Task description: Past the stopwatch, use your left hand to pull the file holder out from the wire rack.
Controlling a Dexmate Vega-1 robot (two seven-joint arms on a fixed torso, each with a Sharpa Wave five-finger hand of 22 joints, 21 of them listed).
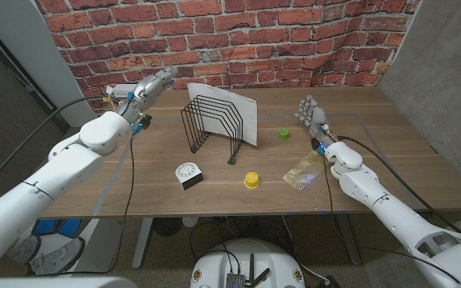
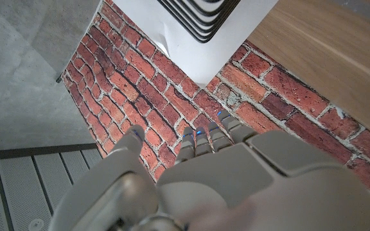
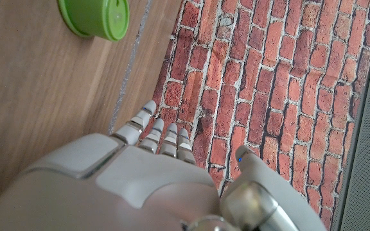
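The white file holder (image 1: 245,117) stands upright in the far slots of the black wire rack (image 1: 211,122), near the table's middle. The white-faced stopwatch (image 1: 187,174) lies nearer, apart from the rack.

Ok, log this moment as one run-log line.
left hand: open, raised left of wire rack | file holder: in rack, not yet pulled | right hand: open, idle | stopwatch: on table

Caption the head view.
Left hand raised beside the wire rack holding a white file holder; stopwatch in front.
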